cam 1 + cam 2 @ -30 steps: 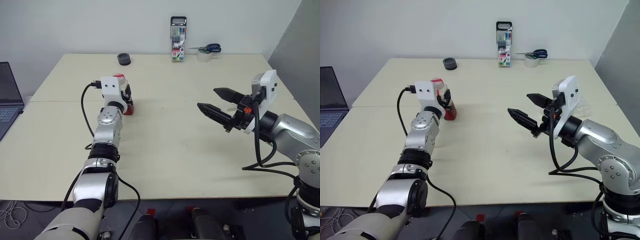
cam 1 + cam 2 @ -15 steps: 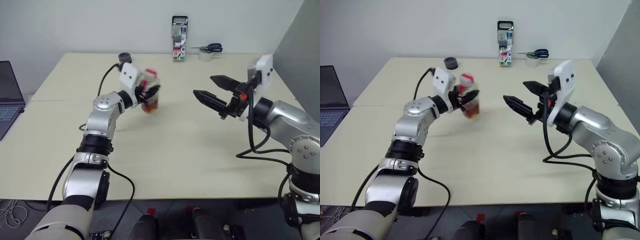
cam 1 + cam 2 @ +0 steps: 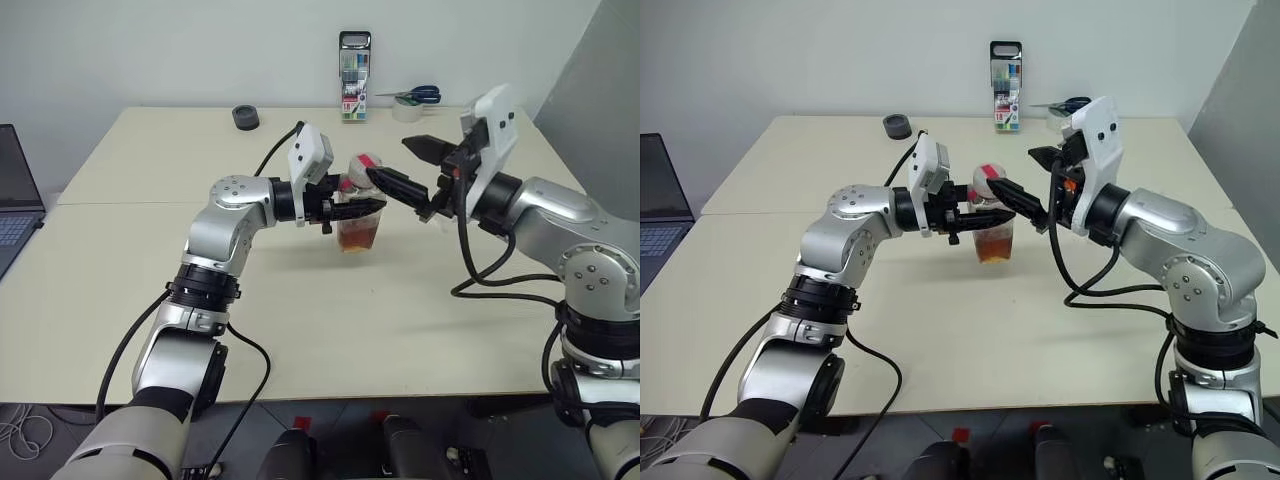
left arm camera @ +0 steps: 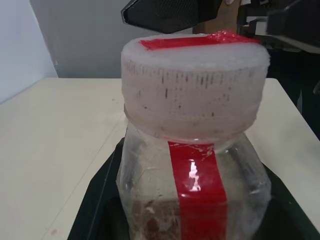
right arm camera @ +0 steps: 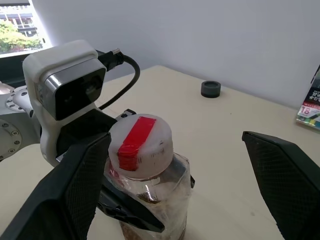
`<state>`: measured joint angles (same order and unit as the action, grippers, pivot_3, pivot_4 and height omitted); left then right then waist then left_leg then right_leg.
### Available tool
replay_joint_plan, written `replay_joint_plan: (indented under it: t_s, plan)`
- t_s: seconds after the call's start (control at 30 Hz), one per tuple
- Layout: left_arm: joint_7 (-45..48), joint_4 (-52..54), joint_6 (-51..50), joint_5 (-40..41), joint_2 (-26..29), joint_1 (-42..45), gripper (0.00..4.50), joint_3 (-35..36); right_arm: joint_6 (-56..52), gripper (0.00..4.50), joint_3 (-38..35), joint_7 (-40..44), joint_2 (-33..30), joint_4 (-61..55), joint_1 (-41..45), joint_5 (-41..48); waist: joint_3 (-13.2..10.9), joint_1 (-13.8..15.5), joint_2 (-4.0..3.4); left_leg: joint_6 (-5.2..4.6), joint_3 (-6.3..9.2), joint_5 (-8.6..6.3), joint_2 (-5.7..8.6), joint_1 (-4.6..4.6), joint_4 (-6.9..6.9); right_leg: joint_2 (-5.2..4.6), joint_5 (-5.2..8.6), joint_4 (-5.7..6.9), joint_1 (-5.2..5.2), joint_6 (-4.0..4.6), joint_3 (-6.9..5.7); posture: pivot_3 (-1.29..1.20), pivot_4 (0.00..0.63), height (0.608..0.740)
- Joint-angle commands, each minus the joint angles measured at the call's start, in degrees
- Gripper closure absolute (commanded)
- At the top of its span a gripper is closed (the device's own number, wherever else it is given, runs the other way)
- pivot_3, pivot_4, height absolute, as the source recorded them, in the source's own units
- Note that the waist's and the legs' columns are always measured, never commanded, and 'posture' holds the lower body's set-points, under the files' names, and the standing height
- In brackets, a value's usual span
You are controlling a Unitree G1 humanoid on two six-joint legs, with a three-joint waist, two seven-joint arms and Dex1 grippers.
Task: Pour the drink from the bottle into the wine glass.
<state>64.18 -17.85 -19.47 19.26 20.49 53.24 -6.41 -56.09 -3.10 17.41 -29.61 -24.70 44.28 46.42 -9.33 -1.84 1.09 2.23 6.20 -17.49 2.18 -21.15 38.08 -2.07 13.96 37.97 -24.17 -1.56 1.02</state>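
Two grippers meet over the middle of the cream table (image 3: 120, 300) in the left eye view. The left gripper (image 3: 352, 209) points sideways toward the right arm and is clamped on the bottle (image 3: 360, 212), its black fingers pinching the clear body just under the cap. The bottle stands upright in that grip, lifted off the table, with the reddish-brown drink (image 3: 360, 233) filling its lower part below the fingers. The right gripper (image 3: 400, 168) faces it with jaws spread wide apart, one finger reaching the cap, the other higher and behind.

Seen by the right eye, the same pair shows, and beyond the grippers at the far table edge stand a marker case (image 3: 1005, 68), a small black disc (image 3: 897, 125) and scissors (image 3: 1070, 103).

From the left wrist, the bottle rises directly between that gripper's fingers, red label strip facing the camera, white cap (image 4: 192, 87) with a red band on top; a black finger of the right gripper hangs just past the cap.

From the right wrist, the cap sits between that gripper's two wide-set fingers (image 5: 75, 185), nearer one finger than the other, touching neither that I can tell.
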Motion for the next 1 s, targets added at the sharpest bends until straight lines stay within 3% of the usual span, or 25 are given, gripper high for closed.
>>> replay_joint_plan:
  t_s: [0.03, 0.57, 0.67, 0.87, 1.0]
  plan:
    - [-0.35, 1.16, 1.16, 0.99, -0.76, 2.19, 2.68, 1.4, 0.05, 0.0, 0.75, -1.0, 2.05, -2.69, 0.25, -0.15, 0.0, 0.0, 0.0, 0.0, 0.0, 0.0, 0.0, 0.0, 0.0, -0.01, 0.0, 0.0, 0.0, 0.0, 0.0, 0.0, 0.15, 0.74]
    - [-1.07, 1.86, 0.3, 1.12, -0.67, 2.02, 2.68, 1.64, 3.12, 0.0, 0.61, -1.37, 8.32, -0.03, 0.83, -4.71, 0.0, 0.0, 0.0, 0.0, 0.02, 0.01, 0.03, 0.0, 0.01, 0.0, 0.0, 0.02, -0.02, 0.0, 0.0, 0.0, 0.15, 0.74]
    - [-1.24, 1.35, 0.42, 1.04, -0.76, 2.41, 2.68, 1.67, 3.15, 0.6, 0.56, -1.22, 8.51, -0.04, 0.45, -4.88, 0.0, 0.0, 0.0, 0.0, 0.02, 0.01, 0.03, 0.0, 0.01, -0.01, 0.0, 0.02, -0.02, 0.0, 0.0, 0.0, 0.15, 0.74]
    - [-1.52, 0.5, 0.84, 0.66, -1.08, 2.99, 2.68, 1.51, 4.52, 2.65, 2.39, 0.94, 7.86, -0.04, -1.06, -6.78, 0.0, -0.01, 0.0, -0.01, 0.0, 0.0, 0.04, 0.0, 0.0, 0.0, 0.0, 0.02, -0.02, 0.0, 0.0, 0.0, 0.15, 0.74]
    - [-1.33, 1.64, 0.0, 1.06, -1.17, 2.95, 2.68, 1.33, 4.96, 2.65, 3.08, 2.79, 7.5, 0.03, -1.62, -7.42, 0.0, -0.01, 0.0, -0.01, 0.02, 0.0, 0.03, 0.0, 0.0, 0.0, 0.0, 0.02, -0.02, 0.0, -0.01, 0.0, 0.15, 0.74]
